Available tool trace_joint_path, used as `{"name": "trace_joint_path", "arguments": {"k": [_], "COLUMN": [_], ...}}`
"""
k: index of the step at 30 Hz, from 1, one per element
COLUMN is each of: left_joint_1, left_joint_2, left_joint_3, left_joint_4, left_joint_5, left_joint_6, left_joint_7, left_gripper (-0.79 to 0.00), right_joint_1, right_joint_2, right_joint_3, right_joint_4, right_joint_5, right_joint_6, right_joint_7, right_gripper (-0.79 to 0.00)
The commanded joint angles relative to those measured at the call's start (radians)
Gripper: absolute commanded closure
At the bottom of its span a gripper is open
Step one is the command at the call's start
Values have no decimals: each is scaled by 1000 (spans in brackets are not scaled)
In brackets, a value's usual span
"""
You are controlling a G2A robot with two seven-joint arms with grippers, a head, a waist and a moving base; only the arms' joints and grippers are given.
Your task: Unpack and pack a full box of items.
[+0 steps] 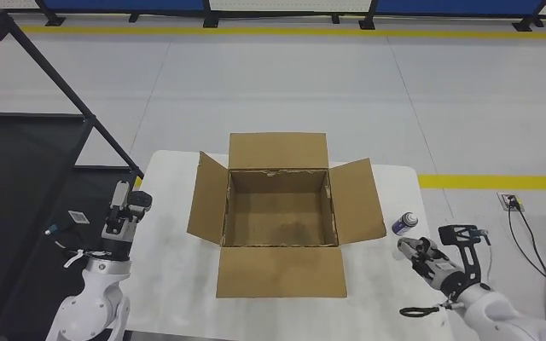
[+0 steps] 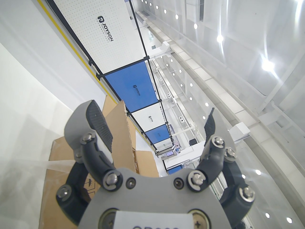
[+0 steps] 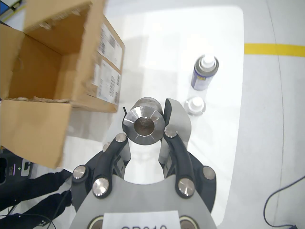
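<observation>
Box [image 1: 281, 271] open at centre, flaps spread wide.
My right hand [image 3: 145, 111] is clamped on a metal cylinder [image 3: 144, 123] near the spray can [image 3: 204, 73] by the table's [image 1: 179, 256] right edge; my left hand [image 2: 151, 107] gapes apart, seemingly at the left edge.

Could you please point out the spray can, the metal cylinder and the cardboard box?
spray can [image 3: 202, 80]: right wrist view, blue body.
metal cylinder [image 3: 144, 115]: right wrist view, end face.
cardboard box [image 1: 279, 151]: top view, far flap.
</observation>
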Motion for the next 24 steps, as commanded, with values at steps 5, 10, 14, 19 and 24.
{"name": "trace_joint_path", "arguments": {"k": [5, 10, 14, 19, 24], "left_joint_1": [21, 34, 46, 63, 78], "left_joint_2": [-4, -8, -10, -12, -15], "left_joint_3": [-12, -10, -15, -31, -42], "left_joint_4": [0, -3, -3, -10, -16], "left_joint_5": [-26, -31, -35, -44, -49], "left_joint_6": [-20, -29, -34, -38, -45], "left_joint_7": [16, 20, 27, 32, 38], "left_gripper": [-785, -785, -785, -785, -785], "right_joint_1": [91, 336, 585, 877, 1095], "right_joint_2": [-2, -8, -34, -103, -210], "right_joint_3": [-16, -186, -417, -752, -1043], "right_joint_4": [-106, -39, 67, 238, 431], "right_joint_5": [61, 72, 42, -40, -87], "right_joint_6": [0, 44, 105, 189, 269], "right_joint_7": [65, 147, 188, 200, 172], "right_gripper": [0, 0, 0, 0, 0]}}
